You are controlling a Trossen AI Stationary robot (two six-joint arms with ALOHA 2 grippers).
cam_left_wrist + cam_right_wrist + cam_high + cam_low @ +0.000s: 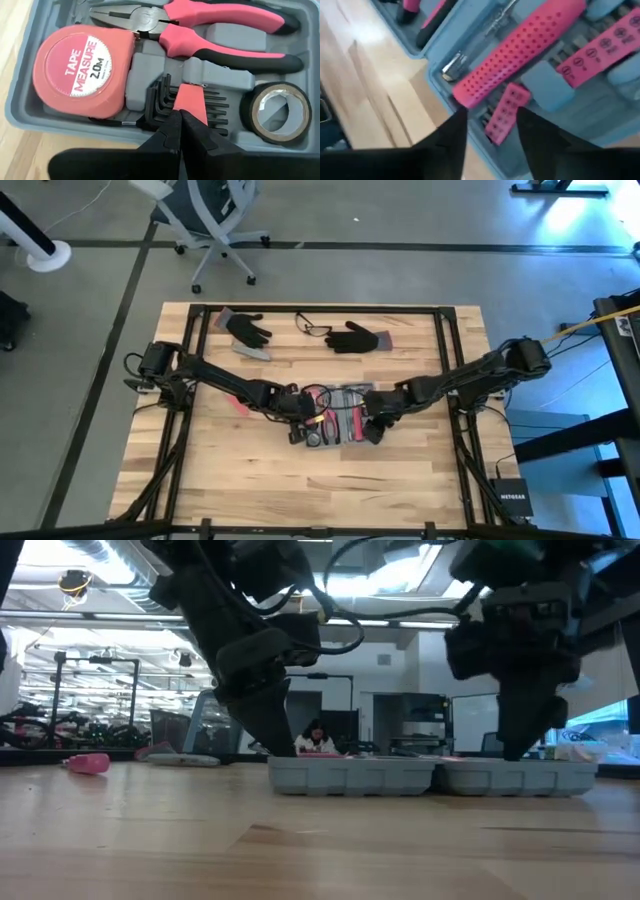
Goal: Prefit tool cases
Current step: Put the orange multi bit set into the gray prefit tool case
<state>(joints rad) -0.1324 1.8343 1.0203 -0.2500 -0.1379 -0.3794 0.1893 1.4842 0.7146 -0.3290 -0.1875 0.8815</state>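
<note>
The grey-blue tool case lies open on the wooden table, both halves flat; the low view shows its ribbed side wall. Its left half holds a tape measure, pliers, a tape roll and hex keys in a red holder. My left gripper is shut and points steeply down onto that holder. My right gripper hangs open over the right half. Its fingers stand on either side of a small pink bit strip, below a dotted pink handle. My left gripper has its shut fingertips on the near end of the red hex-key holder, coming from above at a steep slant. The holder lies in its slot in the case. My right gripper: whether its fingers touch the bit strip, I cannot tell.
Two black gloves and a pair of glasses lie near the table's far edge. A small pink thing lies on the table left of the case. A black frame runs around the tabletop.
</note>
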